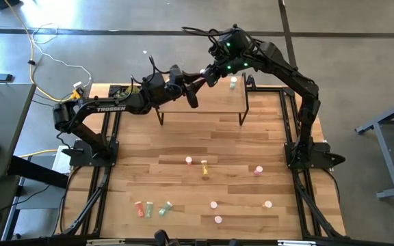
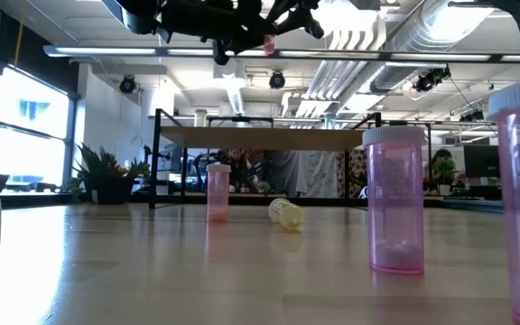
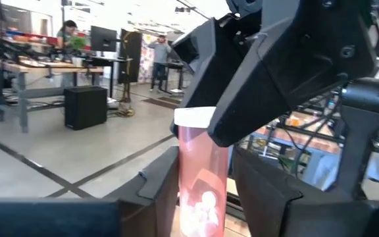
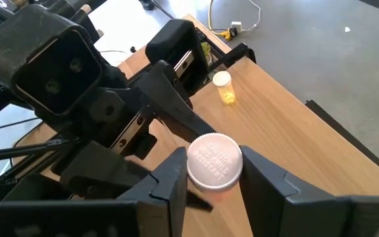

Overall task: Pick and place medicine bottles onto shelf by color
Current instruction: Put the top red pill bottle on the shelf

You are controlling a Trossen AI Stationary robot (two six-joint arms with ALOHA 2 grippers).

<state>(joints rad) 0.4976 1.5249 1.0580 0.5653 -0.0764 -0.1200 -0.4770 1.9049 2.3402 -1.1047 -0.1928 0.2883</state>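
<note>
My right hand (image 4: 209, 181) pinches the red bottle (image 4: 214, 161) by its cap above the shelf (image 1: 214, 102); my left hand (image 3: 206, 191) loosens below it. I should hold firm until it clears.

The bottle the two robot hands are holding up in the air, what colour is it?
Pink-red, with a white cap. The bottle shows best in the left wrist view.

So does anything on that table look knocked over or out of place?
One yellow bottle lies tipped on its side mid-table, while the pink bottles near it stand upright. Three more lie flat near the front left edge.
</note>
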